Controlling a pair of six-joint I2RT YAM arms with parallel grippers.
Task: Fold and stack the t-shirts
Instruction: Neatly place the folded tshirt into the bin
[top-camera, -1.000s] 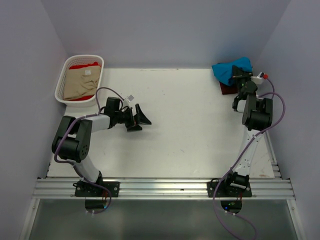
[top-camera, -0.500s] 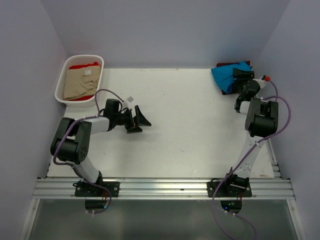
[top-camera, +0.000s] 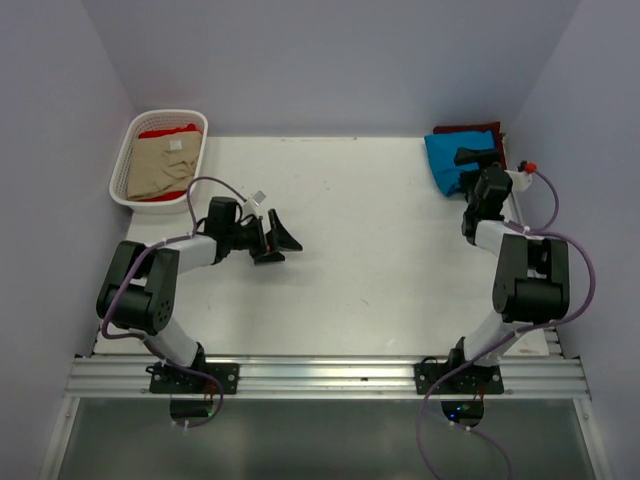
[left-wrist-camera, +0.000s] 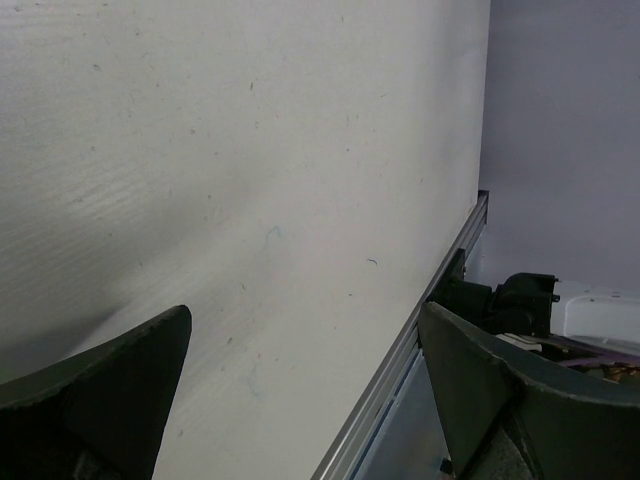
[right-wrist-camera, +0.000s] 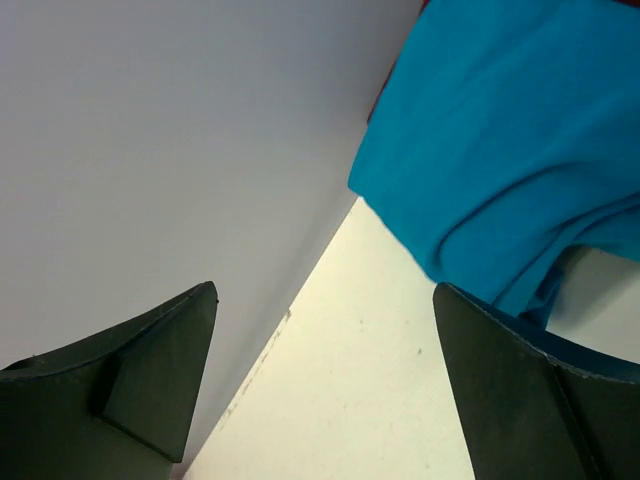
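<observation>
Looking outward from the near edge, I found the left arm (top-camera: 185, 250) reaching over the desk (top-camera: 380, 240), its jaws spread wide and holding nothing. Farther out, the right arm (top-camera: 530, 290) had drawn back a little over the last second. Its jaws stood wide apart and empty at the near edge of the teal-blue shirt (top-camera: 445, 162). That shirt, bunched up around the jaws a second earlier, now lay flat in the far right corner on top of the dark maroon shirt (top-camera: 468, 129), of which only a strip showed. I judged two shirts stacked and two still to fold. In the far left corner the white basket (top-camera: 118, 180) held the beige shirt (top-camera: 160, 170), lying over the bright red shirt (top-camera: 168, 131).
</observation>
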